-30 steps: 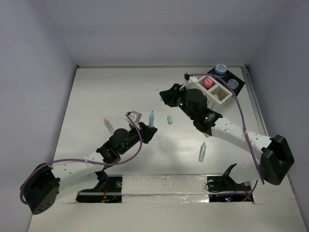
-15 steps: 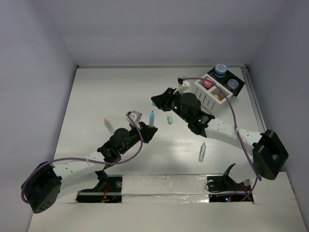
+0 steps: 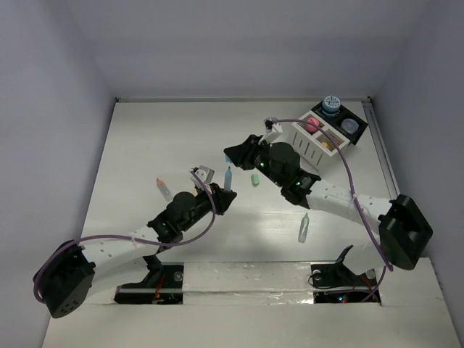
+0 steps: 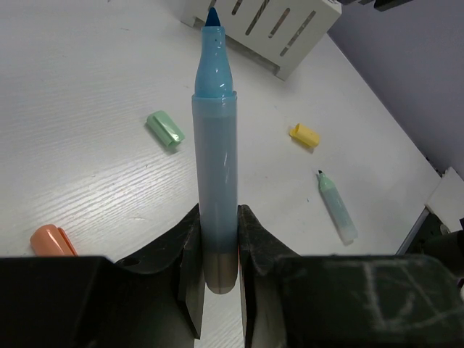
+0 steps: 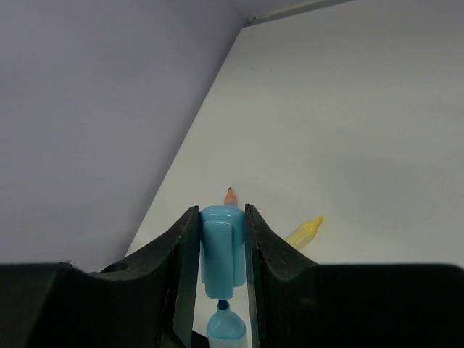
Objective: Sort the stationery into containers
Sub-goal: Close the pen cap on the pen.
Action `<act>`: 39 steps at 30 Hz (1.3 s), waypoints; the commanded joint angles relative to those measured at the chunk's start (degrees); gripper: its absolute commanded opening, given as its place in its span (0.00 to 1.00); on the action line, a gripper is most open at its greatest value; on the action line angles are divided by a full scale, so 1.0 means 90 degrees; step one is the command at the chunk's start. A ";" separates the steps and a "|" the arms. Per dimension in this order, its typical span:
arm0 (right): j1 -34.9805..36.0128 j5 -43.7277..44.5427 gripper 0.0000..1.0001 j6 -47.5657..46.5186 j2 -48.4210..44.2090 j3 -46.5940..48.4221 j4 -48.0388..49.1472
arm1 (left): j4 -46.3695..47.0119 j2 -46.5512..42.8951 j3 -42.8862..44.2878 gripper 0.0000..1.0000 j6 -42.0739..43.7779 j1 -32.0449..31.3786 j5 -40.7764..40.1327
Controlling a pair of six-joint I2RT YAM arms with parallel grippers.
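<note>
Clearly, the sorting is running only partway: the left gripper (image 4: 215, 217) is clamping an uncapped blue marker (image 4: 215, 145) mid-table, and the right gripper (image 5: 220, 217) is pinching a pale-blue cap (image 5: 221, 261) nearby. A pink-capped bottle (image 3: 312, 125) is sitting in the far-right white box (image 3: 308, 147); a green marker (image 3: 304, 228) and an orange marker (image 3: 163, 188) are lying loose.

The slatted box (image 3: 313, 148) sits at the table's (image 3: 145, 138) far right corner, with the tray section (image 3: 361, 119) joined behind it. A bottle (image 3: 312, 125) stands in one box compartment. The left gripper (image 3: 220, 196) holds a marker (image 3: 228, 177) mid-table. The right gripper (image 3: 232, 153) holds a cap (image 5: 221, 250) just beyond the marker's tip. A loose cap (image 3: 255, 179) lies right of the marker, a second marker (image 3: 304, 228) nearer the bases, and a third marker (image 3: 164, 188) to the left.
</note>
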 commanded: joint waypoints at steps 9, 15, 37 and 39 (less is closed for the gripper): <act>0.0229 0.0081 0.00 0.0059 -0.0077 -0.0121 0.0475 | 0.0161 -0.0244 0.0145 0.00 0.0058 0.0019 -0.0207; 0.0288 0.0111 0.00 0.0107 -0.0077 -0.0257 0.0591 | 0.0141 -0.0352 0.0116 0.00 0.0048 0.0077 -0.0247; 0.1177 0.0833 0.00 0.0069 -0.0086 -0.1195 0.2272 | -0.0093 -0.0801 0.0301 0.00 -0.0206 0.0136 -0.0276; 0.1177 0.0931 0.00 0.0058 -0.0136 -0.1214 0.2165 | -0.0112 -0.0850 0.0321 0.00 -0.0225 0.0136 -0.0305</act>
